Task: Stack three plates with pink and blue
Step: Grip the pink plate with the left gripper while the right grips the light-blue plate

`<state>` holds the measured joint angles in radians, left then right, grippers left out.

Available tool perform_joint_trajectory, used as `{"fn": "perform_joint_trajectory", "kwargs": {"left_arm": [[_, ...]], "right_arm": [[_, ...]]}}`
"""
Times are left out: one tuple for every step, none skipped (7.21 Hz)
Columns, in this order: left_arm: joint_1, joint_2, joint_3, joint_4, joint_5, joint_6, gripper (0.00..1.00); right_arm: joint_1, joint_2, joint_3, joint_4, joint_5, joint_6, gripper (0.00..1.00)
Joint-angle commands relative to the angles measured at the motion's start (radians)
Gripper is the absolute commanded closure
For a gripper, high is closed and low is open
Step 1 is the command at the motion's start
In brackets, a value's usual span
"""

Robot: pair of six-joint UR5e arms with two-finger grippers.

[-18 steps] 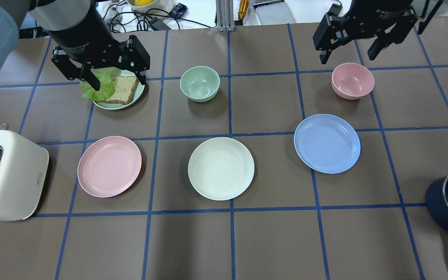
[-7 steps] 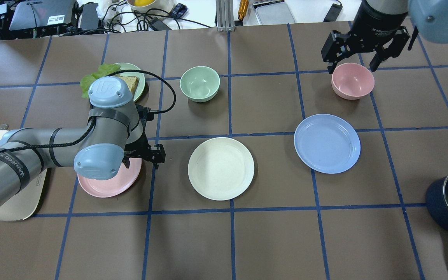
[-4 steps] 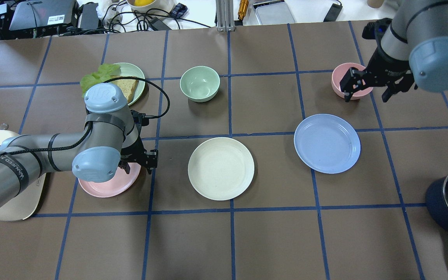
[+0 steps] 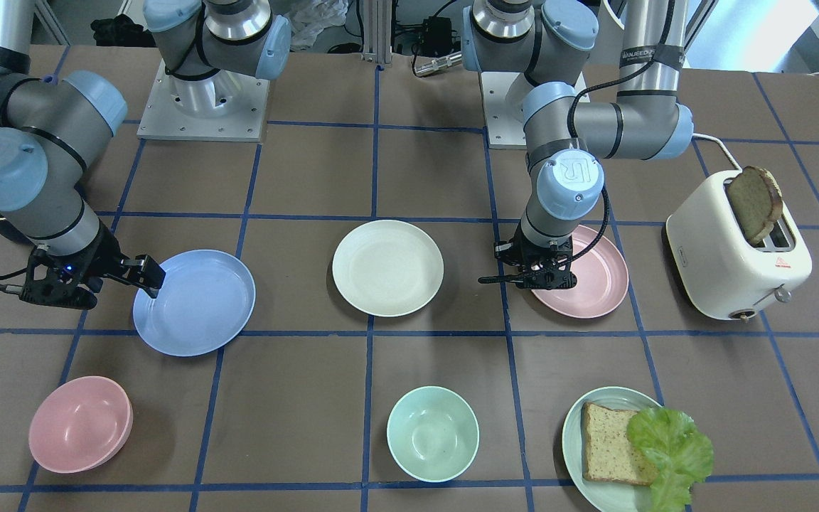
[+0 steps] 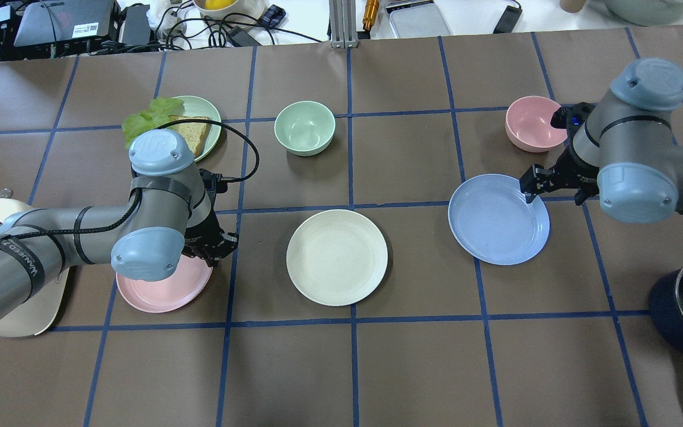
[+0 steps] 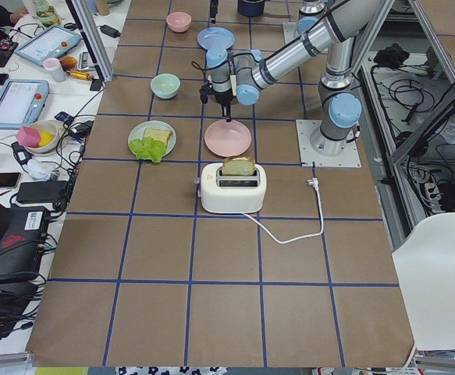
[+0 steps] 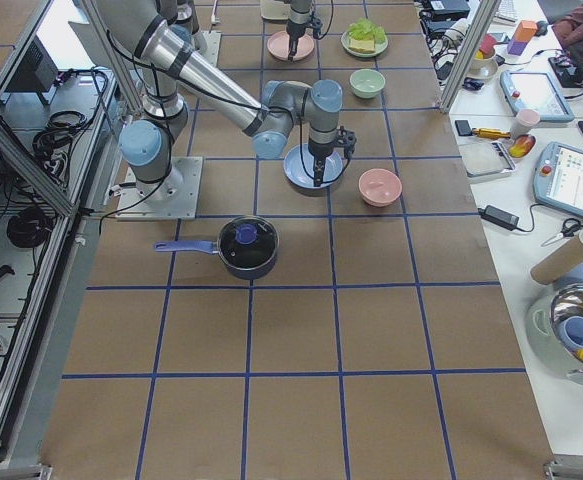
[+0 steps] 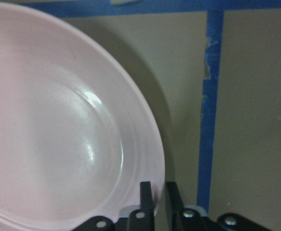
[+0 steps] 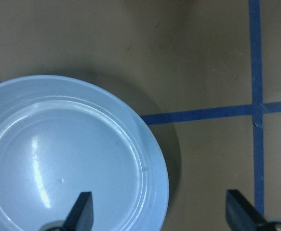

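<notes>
- left gripper pinched on pink plate rim; cream plate lies to its right
- right gripper open, straddling blue plate rim; cream plate leftward

the cream-white plate is laid flat; the pink plate is set apart at its left, the blue plate at its right.

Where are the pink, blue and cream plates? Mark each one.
pink plate (image 5: 163, 293): overhead view, near part of its well.
blue plate (image 5: 495, 222): overhead view, middle of its well.
cream plate (image 5: 337, 257): overhead view, centre.
</notes>
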<state>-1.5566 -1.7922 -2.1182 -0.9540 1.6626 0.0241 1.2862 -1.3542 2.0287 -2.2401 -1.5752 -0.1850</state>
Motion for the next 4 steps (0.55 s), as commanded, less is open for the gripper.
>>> {"fn": "perform_joint_trajectory", "kwargs": {"left_arm": [[-0.019, 0.039, 0.006, 0.011, 0.0, -0.004, 1.0], [-0.057, 0.066, 0.007, 0.008, 0.003, -0.015, 1.0], [-0.133, 0.088, 0.026, 0.008, 0.072, -0.032, 1.0], [-0.208, 0.082, 0.07, -0.005, 0.08, -0.079, 1.0]], "right_arm": [[-0.024, 0.027, 0.045, -0.019, 0.003, -0.025, 0.11], [-0.04, 0.026, 0.044, -0.019, 0.003, -0.025, 0.11], [-0.041, 0.024, 0.045, -0.018, 0.003, -0.024, 0.1], [-0.03, 0.015, 0.041, -0.018, 0.001, -0.019, 0.09]]}}
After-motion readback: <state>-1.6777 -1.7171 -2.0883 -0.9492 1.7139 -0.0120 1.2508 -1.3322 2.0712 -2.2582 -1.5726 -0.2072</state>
